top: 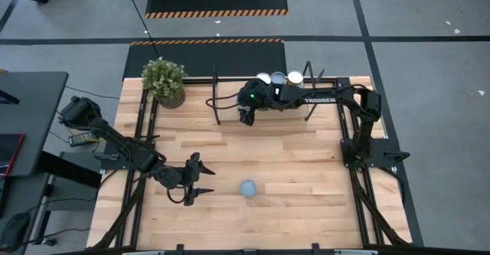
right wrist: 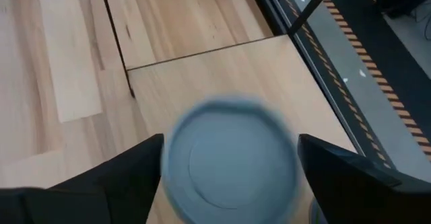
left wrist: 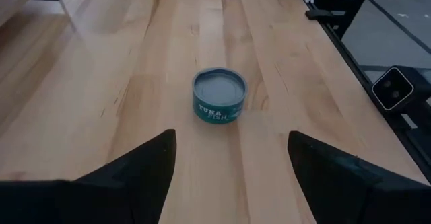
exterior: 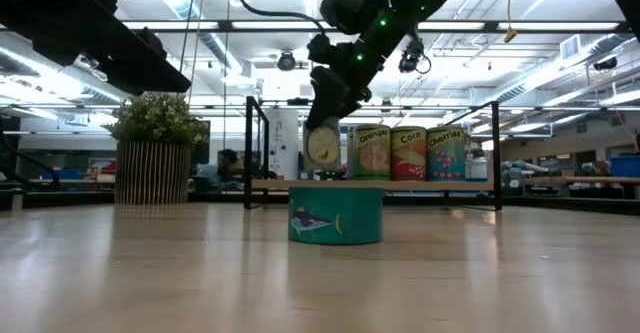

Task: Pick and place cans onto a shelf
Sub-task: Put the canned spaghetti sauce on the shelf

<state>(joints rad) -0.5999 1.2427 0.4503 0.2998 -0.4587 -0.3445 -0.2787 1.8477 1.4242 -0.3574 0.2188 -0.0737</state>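
Note:
My right gripper (top: 246,117) is over the shelf (exterior: 430,184) at the table's far middle and is shut on a can with a pale grey-blue top (right wrist: 232,160); the low view shows this can (exterior: 323,145) just above the shelf board's left end. Three labelled cans (exterior: 408,153) stand in a row on the board beside it, on their bases. A short teal tuna can (top: 248,188) stands on its base on the table near the front. My left gripper (top: 205,178) is open and empty, left of the tuna can (left wrist: 219,96), pointing at it. My right gripper pinches the can's round side wall (right wrist: 176,163) between its two fingers, one on each side. The fingers come from above and point down. The can hangs upright or slightly tilted, a little above the shelf board; whether its base touches the board I cannot tell.
A potted green plant (top: 164,80) stands at the table's far left corner. Thin black posts (top: 217,94) rise at the shelf's ends. Black frame rails run along the table's left and right edges. Bare tabletop lies between the shelf and the tuna can.

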